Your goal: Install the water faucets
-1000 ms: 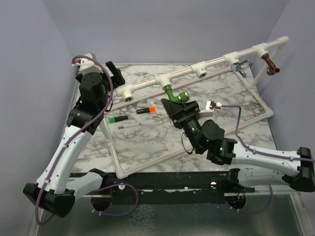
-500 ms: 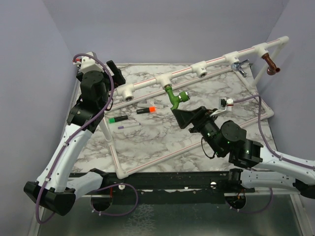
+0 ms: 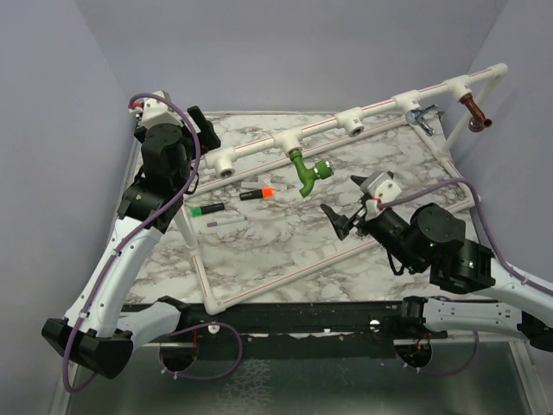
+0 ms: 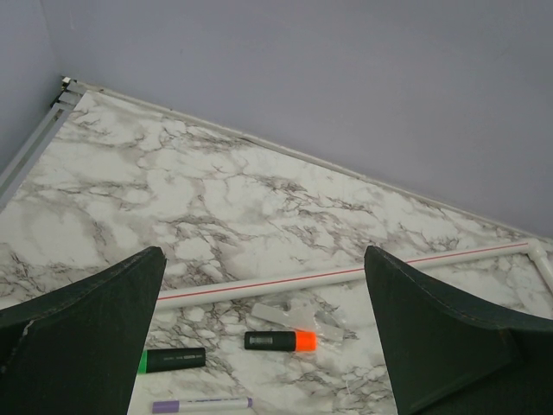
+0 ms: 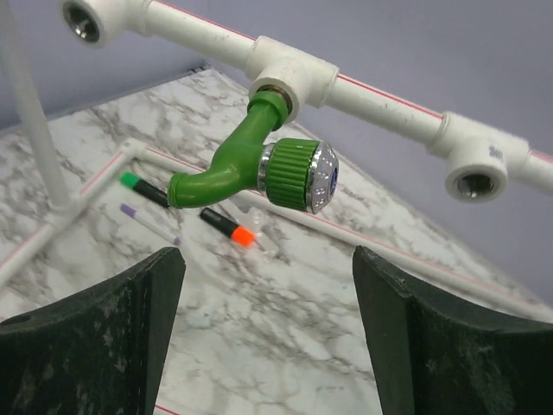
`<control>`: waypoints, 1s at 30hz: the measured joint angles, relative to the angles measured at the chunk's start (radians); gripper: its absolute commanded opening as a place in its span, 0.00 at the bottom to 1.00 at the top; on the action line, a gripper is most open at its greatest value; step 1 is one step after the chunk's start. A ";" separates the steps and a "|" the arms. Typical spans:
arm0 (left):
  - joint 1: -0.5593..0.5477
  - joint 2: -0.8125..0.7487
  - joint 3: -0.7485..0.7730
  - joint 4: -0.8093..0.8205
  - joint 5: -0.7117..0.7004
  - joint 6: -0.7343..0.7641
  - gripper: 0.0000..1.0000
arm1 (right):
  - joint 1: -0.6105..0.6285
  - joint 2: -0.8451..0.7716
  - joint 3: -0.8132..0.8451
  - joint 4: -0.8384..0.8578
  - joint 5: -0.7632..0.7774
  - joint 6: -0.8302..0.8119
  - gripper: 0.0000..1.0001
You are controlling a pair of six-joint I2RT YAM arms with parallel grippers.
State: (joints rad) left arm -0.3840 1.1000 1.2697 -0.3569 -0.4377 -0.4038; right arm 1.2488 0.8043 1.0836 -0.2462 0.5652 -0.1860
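The green faucet [image 3: 306, 174] hangs from a tee of the raised white pipe [image 3: 328, 125], spout down; in the right wrist view [image 5: 246, 164] it is screwed into the tee, ahead of and above the fingers. The chrome faucet [image 3: 422, 118] and the copper-brown faucet [image 3: 475, 112] sit in tees at the far right. My right gripper [image 3: 342, 221] is open and empty, a short way on the near side of the green faucet [image 5: 268, 333]. My left gripper [image 3: 199, 130] is open and empty at the far left, above the pens [image 4: 263, 341].
An orange-capped marker [image 3: 257, 192], a green-capped marker [image 3: 207, 210] and a purple pen [image 3: 226, 222] lie on the marble table inside the low white pipe frame [image 3: 285, 272]. Two open tees [image 3: 226, 162] [image 3: 354, 123] sit on the raised pipe. Purple walls close in all round.
My right gripper has drawn back from the green faucet toward the near right, and the arm has swung right. The faucet stays in its tee. The left arm has not moved.
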 measured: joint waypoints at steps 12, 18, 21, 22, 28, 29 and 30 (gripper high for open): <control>0.000 0.001 0.002 -0.003 -0.001 0.001 0.99 | 0.000 0.024 -0.080 0.058 -0.053 -0.895 0.87; 0.000 0.001 0.003 -0.004 -0.001 0.008 0.99 | 0.000 0.072 -0.106 0.201 -0.053 -1.132 0.88; 0.000 0.001 0.004 -0.004 -0.001 0.012 0.99 | 0.000 0.099 -0.105 0.269 -0.053 -1.212 0.89; 0.000 0.001 0.004 -0.004 -0.001 0.012 0.99 | 0.000 0.106 -0.105 0.277 -0.053 -1.227 0.89; 0.000 0.000 0.003 -0.003 -0.002 0.020 0.99 | 0.000 0.177 -0.067 0.275 -0.049 -1.273 0.89; 0.000 0.000 0.003 -0.002 -0.002 0.021 0.99 | 0.000 0.187 -0.061 0.270 -0.045 -1.276 0.88; 0.000 -0.002 0.002 -0.001 -0.002 0.023 0.99 | 0.000 0.196 -0.056 0.267 -0.039 -1.281 0.88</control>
State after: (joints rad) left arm -0.3836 1.0985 1.2720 -0.3576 -0.4397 -0.3809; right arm 1.2488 1.0004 1.0275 0.0208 0.5259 -1.4666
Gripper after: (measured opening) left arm 0.988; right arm 0.886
